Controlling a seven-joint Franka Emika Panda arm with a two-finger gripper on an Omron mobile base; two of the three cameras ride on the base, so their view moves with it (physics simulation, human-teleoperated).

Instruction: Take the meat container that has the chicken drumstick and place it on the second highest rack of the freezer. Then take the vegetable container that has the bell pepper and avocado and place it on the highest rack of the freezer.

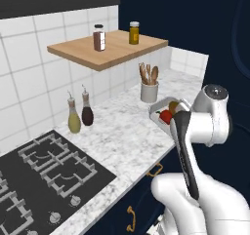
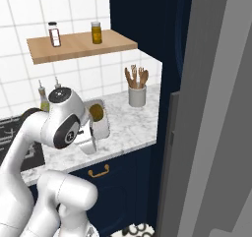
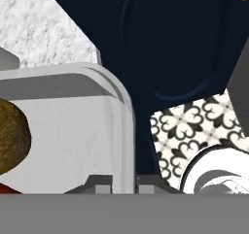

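My gripper (image 3: 125, 183) is shut on the rim of the vegetable container (image 3: 73, 131), a shallow light-grey tray. Inside it lie the olive-brown avocado (image 3: 12, 136) and the red bell pepper (image 1: 166, 116). The tray (image 1: 161, 105) hangs tilted by the front edge of the marble counter (image 1: 122, 131), partly hidden by my arm. In the right base view the tray (image 2: 101, 125) shows the avocado (image 2: 96, 112) just behind my wrist. The freezer's grey door (image 2: 216, 108) stands tall at the right. Its racks, the meat container and the chicken drumstick are out of view.
A grey utensil holder (image 1: 149, 90) with wooden spoons stands at the back of the counter. Two bottles (image 1: 80, 114) stand by the tiled wall, under a wooden shelf (image 1: 110, 48) with two jars. The stove (image 1: 49, 170) lies left. Dark blue cabinets (image 2: 113, 182) run below the counter.
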